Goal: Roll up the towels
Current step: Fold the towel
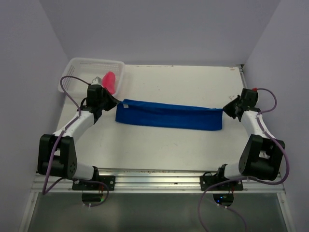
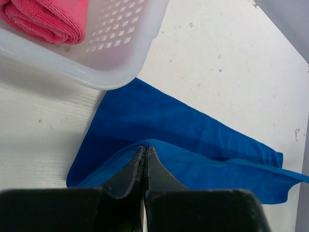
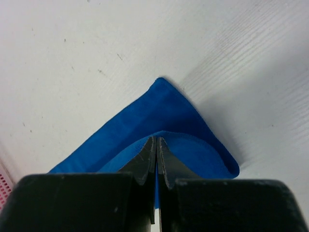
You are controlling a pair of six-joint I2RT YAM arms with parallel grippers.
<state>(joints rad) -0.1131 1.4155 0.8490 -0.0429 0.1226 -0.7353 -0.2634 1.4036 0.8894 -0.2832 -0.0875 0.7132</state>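
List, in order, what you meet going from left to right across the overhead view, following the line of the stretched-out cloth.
left gripper → blue towel → right gripper

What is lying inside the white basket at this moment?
A rolled pink towel lies inside the white basket. Its near corner is covered by the left arm, so it cannot be checked.

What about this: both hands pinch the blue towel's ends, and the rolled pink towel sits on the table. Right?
No. The pink towel sits in the white basket, not on the table; see the top view. The left gripper and right gripper do pinch the ends of the blue towel.
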